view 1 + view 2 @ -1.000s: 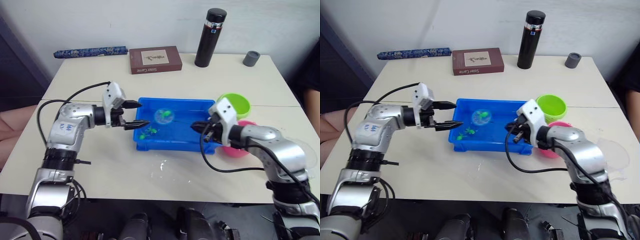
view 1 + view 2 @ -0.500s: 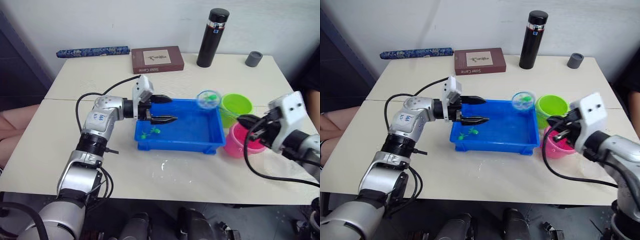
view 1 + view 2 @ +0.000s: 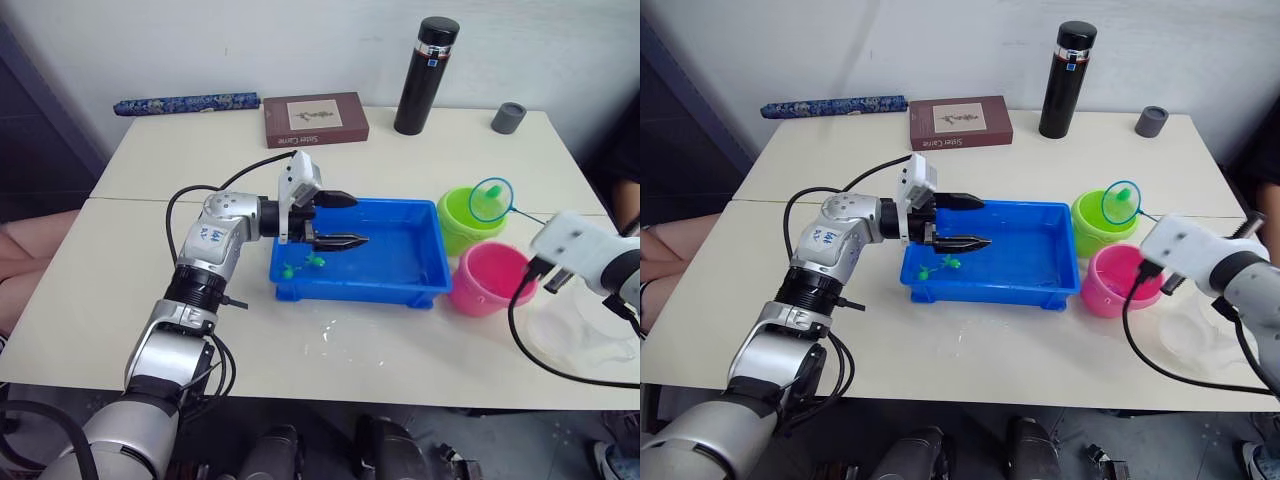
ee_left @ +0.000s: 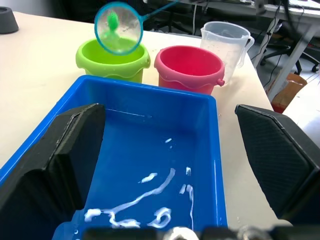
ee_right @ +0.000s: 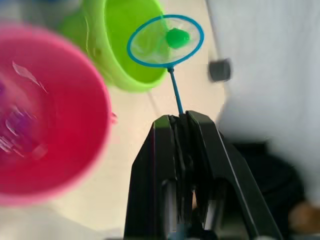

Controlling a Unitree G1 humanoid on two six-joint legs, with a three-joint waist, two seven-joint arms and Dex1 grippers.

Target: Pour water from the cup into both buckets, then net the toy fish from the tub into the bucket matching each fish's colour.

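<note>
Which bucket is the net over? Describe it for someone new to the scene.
Start at the blue tub mid-table. Two small buckets stand at its right end. It's the lime green bucket, farther back, under the small net carrying a green fish; the pink bucket sits nearer.

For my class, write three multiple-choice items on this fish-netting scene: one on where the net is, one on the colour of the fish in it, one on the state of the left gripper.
1. Where is the net held?
A. Over the green bucket
B. Deep in the tub
C. On the book

2. What colour is the fish in the net?
A. Pink
B. Green
C. Blue

3. How is the left gripper?
A. Shut on the cup
B. Shut on a fish
C. Open, holding nothing

Answers:
1 A: the hoop hangs above the green bucket's rim.
2 B: the right wrist view shows a green lump in the mesh.
3 C: its fingers stand apart over the tub.
</note>
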